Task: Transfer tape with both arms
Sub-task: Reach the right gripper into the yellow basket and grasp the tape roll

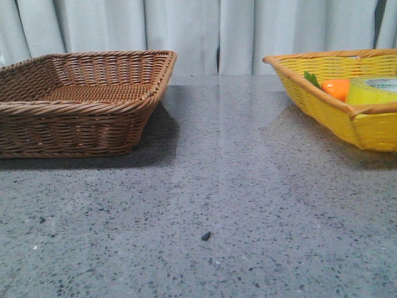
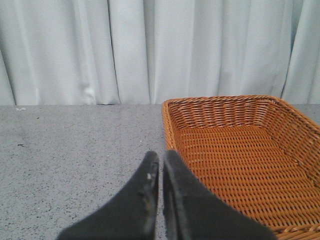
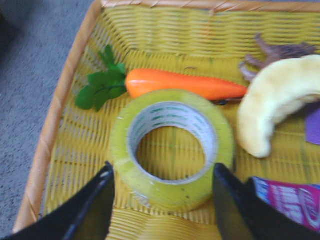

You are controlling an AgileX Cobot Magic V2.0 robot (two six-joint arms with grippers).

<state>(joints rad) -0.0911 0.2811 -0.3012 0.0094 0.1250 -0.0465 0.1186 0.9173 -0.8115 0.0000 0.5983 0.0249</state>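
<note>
Right gripper (image 3: 162, 180) astride tape (image 3: 171, 152)

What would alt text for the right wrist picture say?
Two open black fingers straddle a yellow tape roll lying flat in a yellow wicker basket. Beside it lie an orange carrot and a pale banana.

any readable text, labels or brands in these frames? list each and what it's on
None reads clearly.
Tape: green marks printed on the white inner core, too blurred to read.
Pink and blue packet in the yellow basket: white lettering, blurred and cut off by the frame edge.
</note>
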